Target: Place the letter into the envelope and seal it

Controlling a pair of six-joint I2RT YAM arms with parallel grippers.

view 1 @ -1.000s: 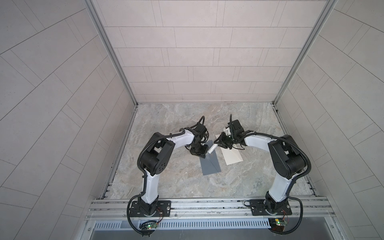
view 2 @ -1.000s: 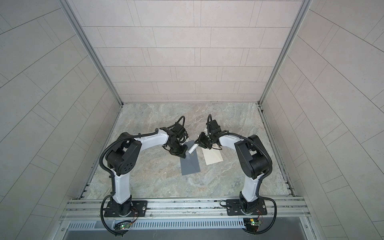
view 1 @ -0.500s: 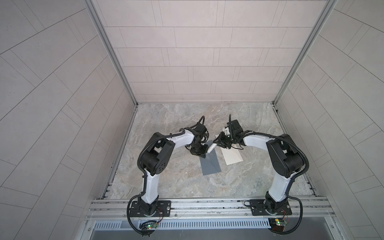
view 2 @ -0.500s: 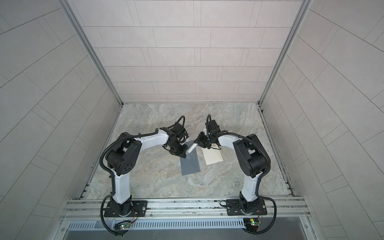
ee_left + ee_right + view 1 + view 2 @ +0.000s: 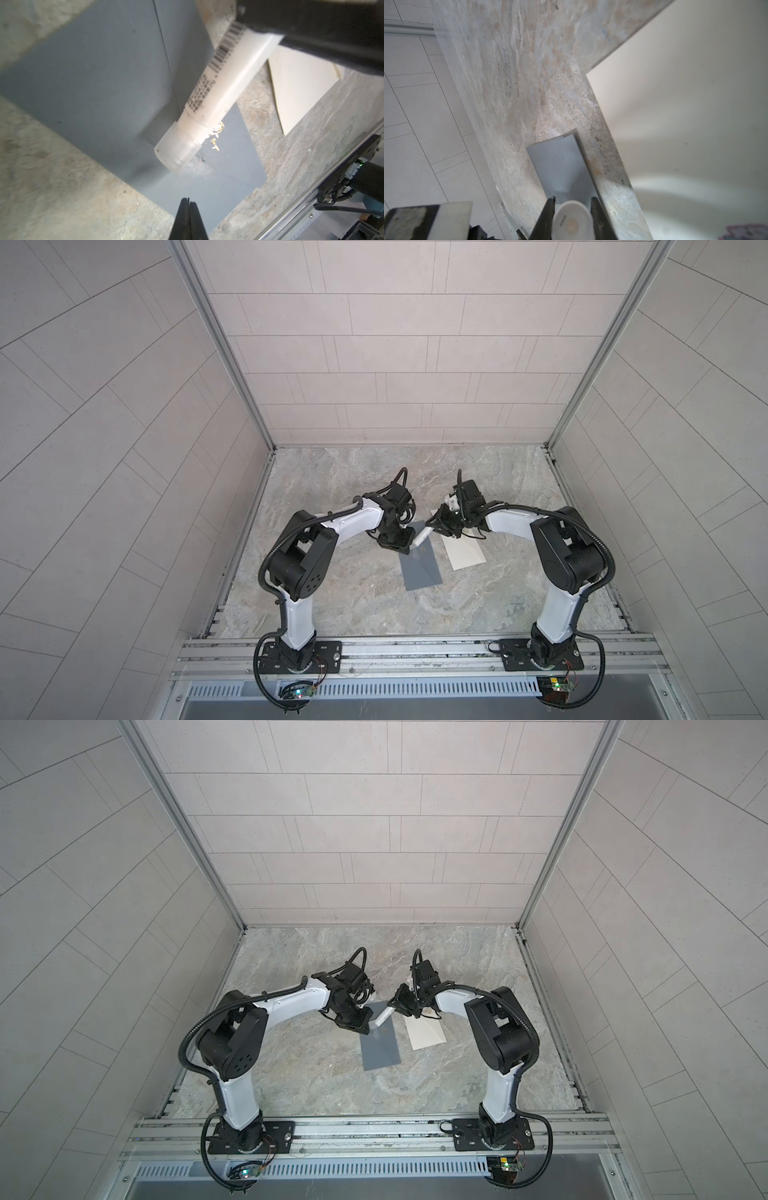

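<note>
Since a second earlier the right gripper [image 5: 435, 527] had edged slightly toward the left arm, jaws narrowed on a white glue stick [image 5: 422, 536]. The left gripper [image 5: 408, 548], jaws shut on nothing, the grey envelope [image 5: 422, 574] and the cream paper [image 5: 463, 551] just beside it on the table [image 5: 353, 489] kept their places. Only the left wrist view showed the stick's translucent cap [image 5: 178, 149] low over the envelope by gold script [image 5: 216, 135] and a whitish smear [image 5: 197, 169], only the right wrist view its round end [image 5: 572, 220] between the jaws; whether the envelope held anything could not be told.
</note>
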